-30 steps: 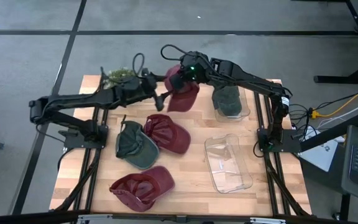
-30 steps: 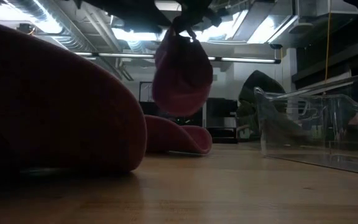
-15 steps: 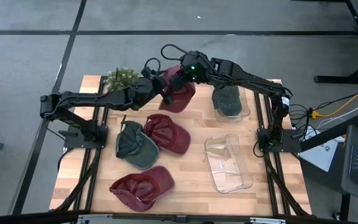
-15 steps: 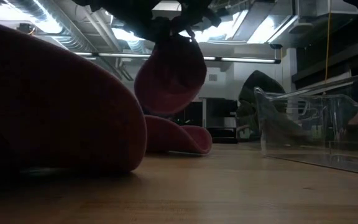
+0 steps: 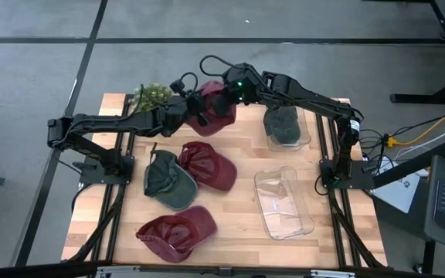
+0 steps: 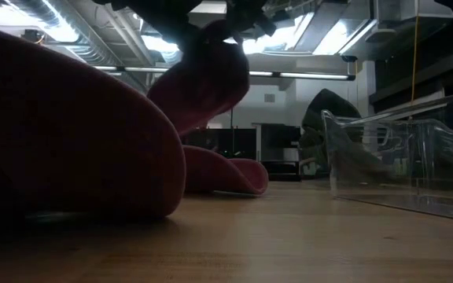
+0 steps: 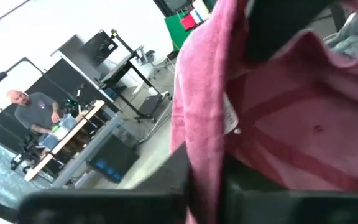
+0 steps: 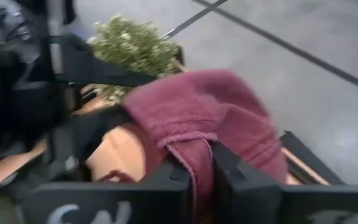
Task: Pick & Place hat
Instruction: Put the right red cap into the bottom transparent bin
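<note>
right, i had the red hat (image 5: 216, 110) up over the worktop's (image 5: 246, 166) far edge, both the left gripper (image 5: 191, 110) and right gripper (image 5: 229, 94) with jaws pinched on its fabric. best to free one side only once the other's hold looked firm.

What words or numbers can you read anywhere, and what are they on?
None can be read.
Small white tag inside the held red hat: too blurred to read.
Pale marks on the right gripper's housing: partly cut off and blurred, not readable.
The other hats, the clear bins and the wooden table show no writing.
</note>
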Controlling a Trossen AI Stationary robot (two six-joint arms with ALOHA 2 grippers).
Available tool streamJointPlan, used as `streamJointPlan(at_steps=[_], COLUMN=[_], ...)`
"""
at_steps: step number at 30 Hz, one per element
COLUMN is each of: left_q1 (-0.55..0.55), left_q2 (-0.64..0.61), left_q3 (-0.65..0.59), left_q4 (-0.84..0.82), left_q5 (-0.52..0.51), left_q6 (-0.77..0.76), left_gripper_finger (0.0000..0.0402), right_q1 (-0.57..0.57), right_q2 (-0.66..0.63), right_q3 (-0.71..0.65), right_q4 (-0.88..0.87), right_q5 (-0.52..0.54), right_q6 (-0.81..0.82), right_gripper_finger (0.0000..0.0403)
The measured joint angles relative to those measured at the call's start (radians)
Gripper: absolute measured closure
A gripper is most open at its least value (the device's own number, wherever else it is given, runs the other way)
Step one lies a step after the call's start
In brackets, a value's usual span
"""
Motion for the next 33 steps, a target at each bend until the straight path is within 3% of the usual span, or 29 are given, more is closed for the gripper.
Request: streamJointPlan(at_steps=[8, 12, 22, 25, 28, 30, 33], left_q1=[0.042, 0.069, 0.144, 0.181, 0.221, 0.252, 0.297], left_q2=[-0.110, -0.213, -0.438, -0.479, -0.502, -0.511, -0.517], left_q3=[0.000, 0.000, 0.000, 0.000, 0.000, 0.000, 0.000], left_q4=[-0.155, -0.249, -0.257, -0.194, -0.121, -0.082, 0.002], left_q5=[0.013, 0.110, 0.683, 0.894, 1.091, 1.203, 1.343], left_q6=[0.025, 0.013, -0.037, -0.118, -0.204, -0.276, -0.425], left_gripper_finger=[0.0398, 0.0398, 0.0399, 0.0399, 0.0399, 0.0399, 0.0399], right_q1=[-0.006, -0.019, -0.022, -0.017, -0.006, 0.014, 0.056], right_q2=[-0.026, -0.063, -0.126, -0.126, -0.126, -0.126, -0.126], right_q3=[0.000, 0.000, 0.001, 0.001, 0.001, 0.001, 0.001], right_q4=[-0.017, -0.022, -0.013, -0.013, 0.019, 0.069, 0.162], right_q5=[-0.157, -0.227, -0.269, -0.276, -0.366, -0.434, -0.449], right_q6=[-0.098, -0.138, -0.370, -0.421, -0.477, -0.512, -0.569], right_gripper_finger=[0.0307, 0.0250, 0.0145, 0.0132, 0.0126, 0.0126, 0.0128])
